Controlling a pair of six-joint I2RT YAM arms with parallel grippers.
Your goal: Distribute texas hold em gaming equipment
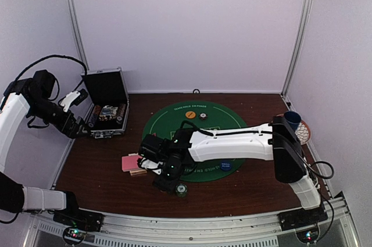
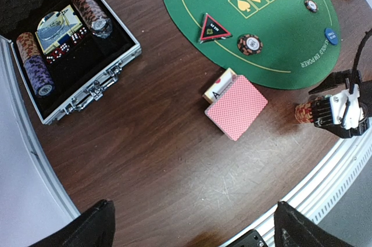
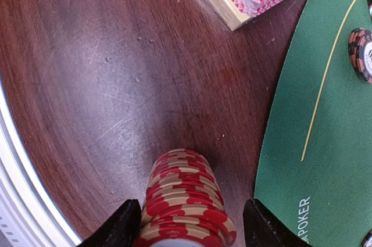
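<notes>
R gripper (image 3: 190, 226) is positioned low at the near-centre of the table (image 2: 145, 160), w/ its fingers (image 3: 119, 226) set either side of a red-and-tan poker chip stack (image 3: 185, 192). The stack is stood upright on bare wood, just off the near-left edge of the green mat (image 2: 279, 20). The pink-backed cards (image 2: 237, 107) are found to its left and a bit farther back. One finger looks pressed to the stack. On the other side contact can't be made out, so whether it is clamped or only bracketed cannot be told.

L gripper (image 2: 192, 209) is held high at the far left, jaws spread wide w/ nothing between them. Below it the black case (image 2: 87, 93) is laid open, w/ chip rows packed inside.

The cards are rested face down and tilted over a card box (image 2: 218, 87) marked A. Both are on wood near the mat, their far corner reaching its edge.

On the mat are placed:
- a red triangle (image 2: 212, 28)
- a dark striped chip stack (image 2: 249, 43), just beside the triangle
- a small chip (image 2: 311, 5) at the far part
- a blue marker disc (image 2: 331, 36) at the near part

A patterned plate (image 1: 304, 135) is sat at the far right, off the mat. A blue cup (image 1: 292, 119) is seen on or against it; which cannot be told.
</notes>
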